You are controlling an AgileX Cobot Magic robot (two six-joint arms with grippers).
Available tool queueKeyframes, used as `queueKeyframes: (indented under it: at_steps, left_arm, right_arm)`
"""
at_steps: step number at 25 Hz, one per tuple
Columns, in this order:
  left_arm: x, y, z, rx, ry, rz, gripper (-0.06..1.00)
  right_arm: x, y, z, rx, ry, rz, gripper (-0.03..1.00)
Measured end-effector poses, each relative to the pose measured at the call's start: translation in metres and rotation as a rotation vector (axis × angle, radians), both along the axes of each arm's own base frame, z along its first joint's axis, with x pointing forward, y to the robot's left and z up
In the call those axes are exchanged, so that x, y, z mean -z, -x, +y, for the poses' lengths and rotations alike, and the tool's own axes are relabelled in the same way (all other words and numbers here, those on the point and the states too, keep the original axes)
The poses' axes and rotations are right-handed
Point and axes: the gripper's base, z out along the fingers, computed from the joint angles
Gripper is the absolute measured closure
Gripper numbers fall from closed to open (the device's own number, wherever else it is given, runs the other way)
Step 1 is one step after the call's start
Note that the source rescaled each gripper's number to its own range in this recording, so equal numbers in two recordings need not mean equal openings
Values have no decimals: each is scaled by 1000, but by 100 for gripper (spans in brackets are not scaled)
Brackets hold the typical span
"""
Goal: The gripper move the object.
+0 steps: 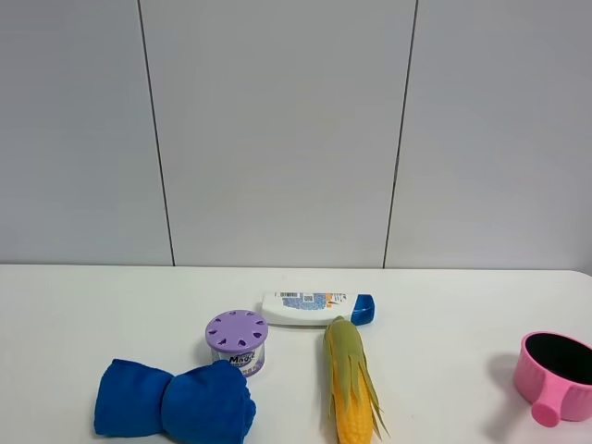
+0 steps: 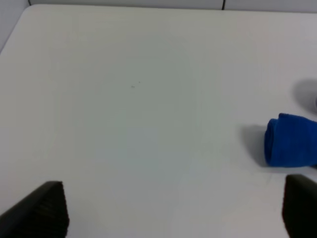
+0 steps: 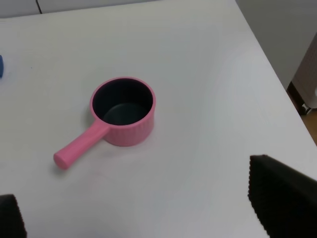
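On the white table (image 1: 111, 305) lie a blue rolled cloth (image 1: 174, 403), a purple-lidded jar (image 1: 237, 340), a white bottle with a blue cap (image 1: 316, 307), a corn cob in its husk (image 1: 350, 388) and a pink pot with a handle (image 1: 557, 374). Neither arm shows in the exterior high view. My left gripper (image 2: 173, 213) is open above bare table, with the end of the blue cloth (image 2: 291, 140) off to one side. My right gripper (image 3: 143, 213) is open and empty above the table, with the pink pot (image 3: 124, 112) ahead of it between the fingers.
A grey panelled wall (image 1: 277, 129) stands behind the table. The table's right edge (image 3: 270, 64) runs well clear of the pink pot. The jar touches the blue cloth, and the corn's tip lies close to the bottle.
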Motion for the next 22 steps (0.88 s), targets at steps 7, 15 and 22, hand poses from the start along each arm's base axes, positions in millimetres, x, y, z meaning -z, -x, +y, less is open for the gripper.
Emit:
queueKeyframes:
  at_steps: [7,15,22]
  left_arm:
    - [0,0,0,0,0,0,-6]
    - [0,0,0,0,0,0,-6]
    - [0,0,0,0,0,0,-6]
  right_arm:
    - [0,0,0,-1,1,-1,11]
    - [0,0,0,-1,0,-1,11]
    - [0,0,0,-2,-1,-1,11]
